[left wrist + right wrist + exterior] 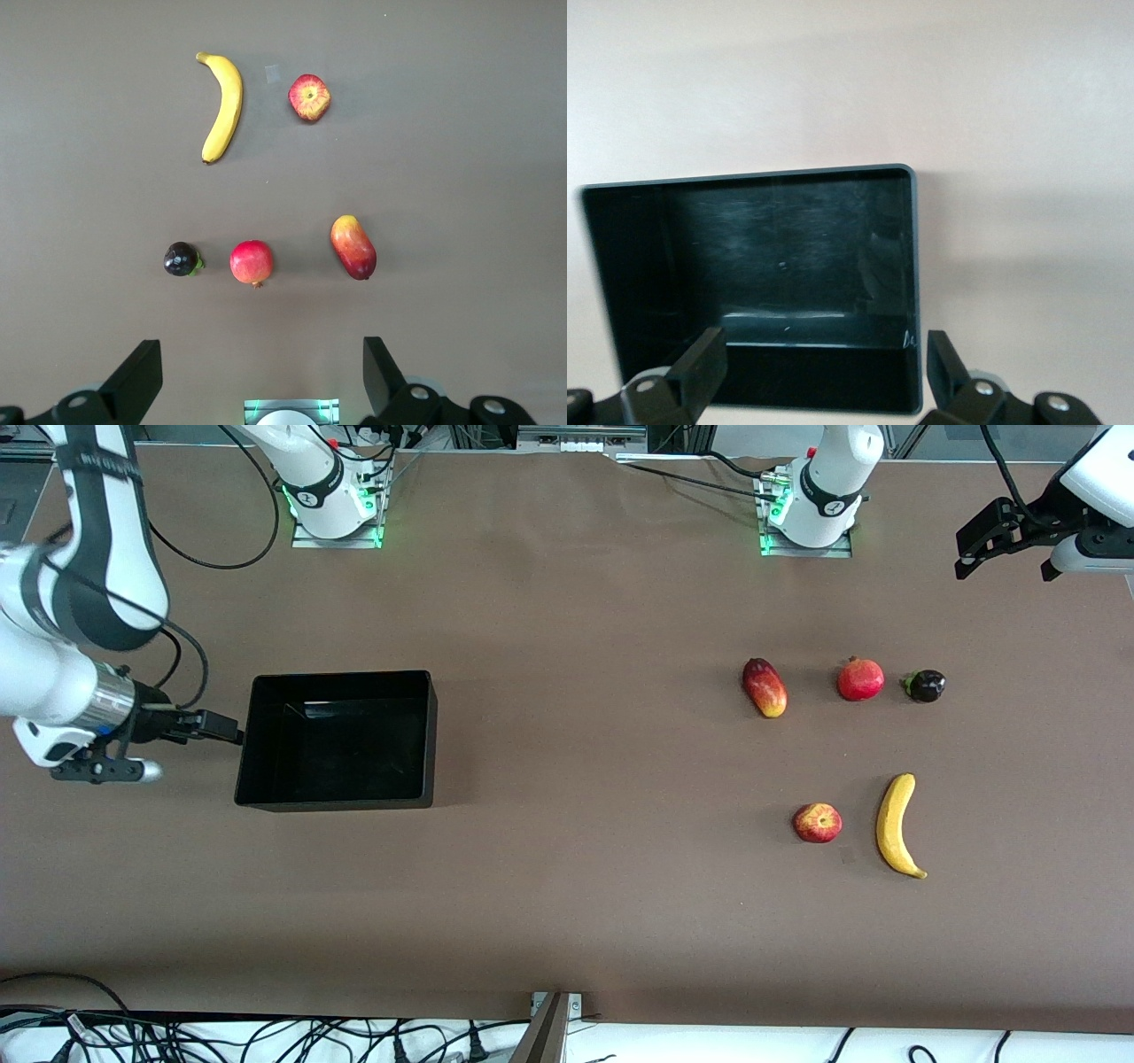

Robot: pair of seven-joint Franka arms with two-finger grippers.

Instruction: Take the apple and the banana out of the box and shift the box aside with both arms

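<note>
Shiny black box [266,797], yellow banana [895,825], red apple [817,823] with yellowish patches.

Shiny black box [266,731], upright and empty, toward the right arm's end of the surface [567,886]. Red-yellow apple [817,823] lies near curved yellow banana [895,825], apart, toward the left arm's end.

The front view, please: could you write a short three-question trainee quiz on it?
1. True or false: the shiny black plastic tray holds fruit.
2. Which lies nearer the front camera: (a) small red apple, (b) round red pomegranate?
3. Fill in: the long curved yellow banana lies beside the ____.

Key: 1 false, it holds nothing. 2 a. 3 apple.

The right claw moves open well above the tray; the left claw waits open toward the left arm's end.
</note>
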